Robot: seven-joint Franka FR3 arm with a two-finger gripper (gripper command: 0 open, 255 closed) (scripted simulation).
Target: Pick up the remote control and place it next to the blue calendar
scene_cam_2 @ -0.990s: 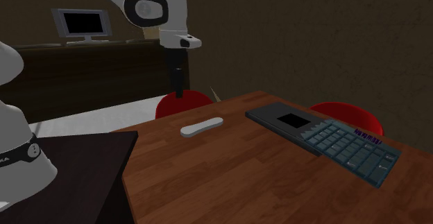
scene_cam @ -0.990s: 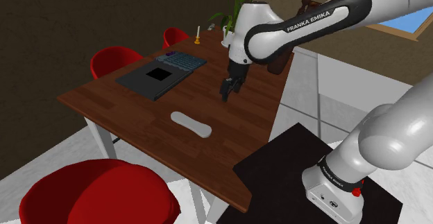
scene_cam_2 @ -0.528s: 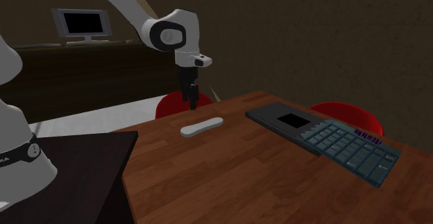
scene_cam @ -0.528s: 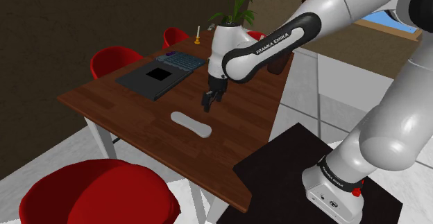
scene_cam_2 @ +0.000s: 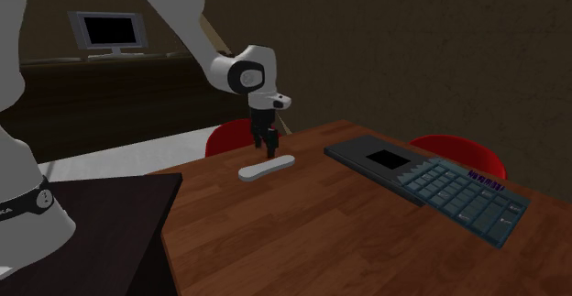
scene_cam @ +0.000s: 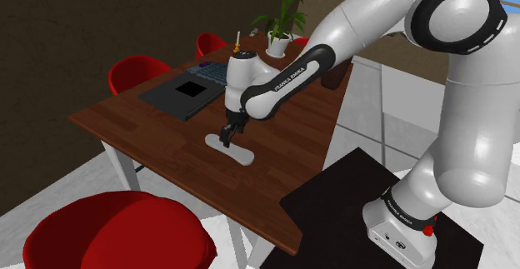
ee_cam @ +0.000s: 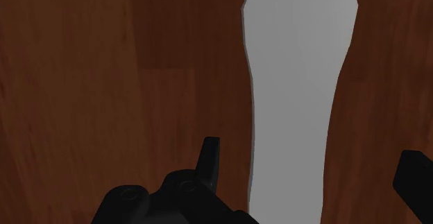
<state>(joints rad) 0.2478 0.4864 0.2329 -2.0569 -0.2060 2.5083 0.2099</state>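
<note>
Jaws apart, straddling pale remote (ee_cam: pixel 295 84) w/o touching; hovering just above it on wood table (scene_cam: pixel 279 184).

One remote (scene_cam: pixel 242 154), one blue calendar (scene_cam_2: pixel 463 193), one potted plant (scene_cam: pixel 282 19) and at least three red chairs (scene_cam: pixel 137 72).

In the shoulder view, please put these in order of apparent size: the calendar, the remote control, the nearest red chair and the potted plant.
1. Nearest red chair, though closeness enlarges it.
2. Potted plant, though it stands farther away.
3. Calendar.
4. Remote control.
</note>
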